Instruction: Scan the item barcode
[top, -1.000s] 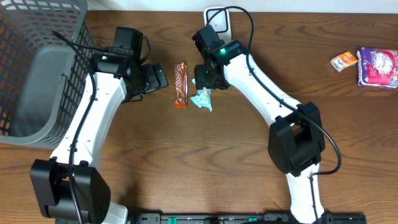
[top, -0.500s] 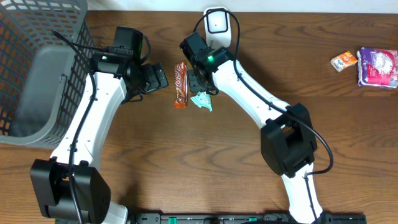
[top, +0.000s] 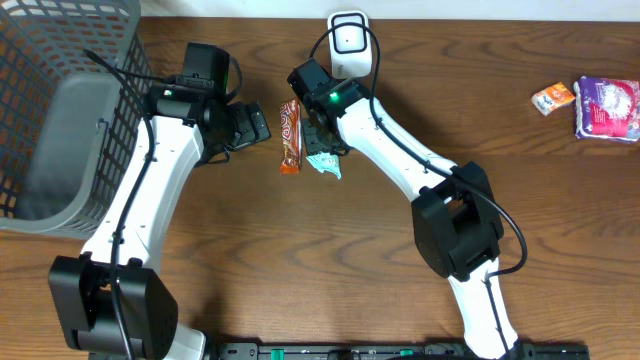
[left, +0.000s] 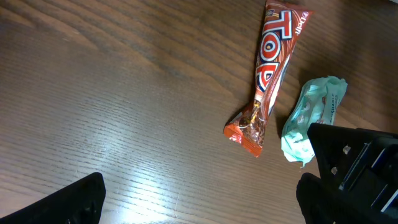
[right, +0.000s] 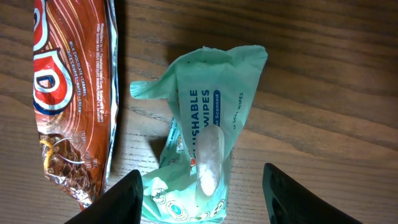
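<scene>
A mint-green wipes packet (right: 205, 143) lies crumpled on the wooden table, also visible from overhead (top: 326, 161) and in the left wrist view (left: 314, 115). My right gripper (right: 202, 202) hangs just over it, open, one finger on each side of its lower end. From overhead the right gripper (top: 321, 138) sits just behind the packet. A red-brown chocolate bar (top: 290, 135) lies just left of the packet (right: 71, 93) (left: 270, 74). My left gripper (top: 258, 125) is open and empty (left: 199, 205), left of the bar. A white barcode scanner (top: 348, 34) stands at the table's back edge.
A grey mesh basket (top: 60, 110) fills the far left. At the far right lie a small orange packet (top: 553, 97) and a purple-and-white packet (top: 607, 107). The right arm's black wrist (left: 357, 165) shows in the left wrist view beside the wipes.
The right arm has swung left and its gripper has come over the wipes packet, uncovering the white scanner. The left arm, the bar and the packet have stayed put.
</scene>
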